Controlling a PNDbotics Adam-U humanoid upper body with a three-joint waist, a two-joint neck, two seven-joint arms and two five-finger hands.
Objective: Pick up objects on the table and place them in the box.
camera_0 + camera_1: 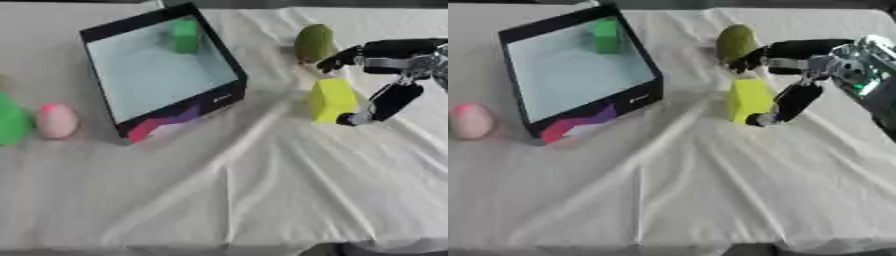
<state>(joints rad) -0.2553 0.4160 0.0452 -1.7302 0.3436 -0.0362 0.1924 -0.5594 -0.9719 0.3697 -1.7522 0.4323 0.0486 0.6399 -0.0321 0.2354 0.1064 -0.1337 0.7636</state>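
Observation:
A yellow-green block [331, 99] stands on the white cloth to the right of the box [229, 60]. My right hand [404, 59] reaches in from the right and straddles the block: its fingers [343, 57] stretch over the block's far top edge and the thumb [389, 100] runs down its right side, tip at the lower corner. The hand looks open around the block. The black-rimmed box has a pale floor and holds a green piece [184, 35] in its far corner. An olive-green rounded object [313, 42] lies just behind the fingers. My left hand is out of view.
A pink egg-shaped object [57, 120] and a bright green object [10, 120] sit at the far left, left of the box. The cloth [262, 190] is creased, with folds running from the box toward the near edge.

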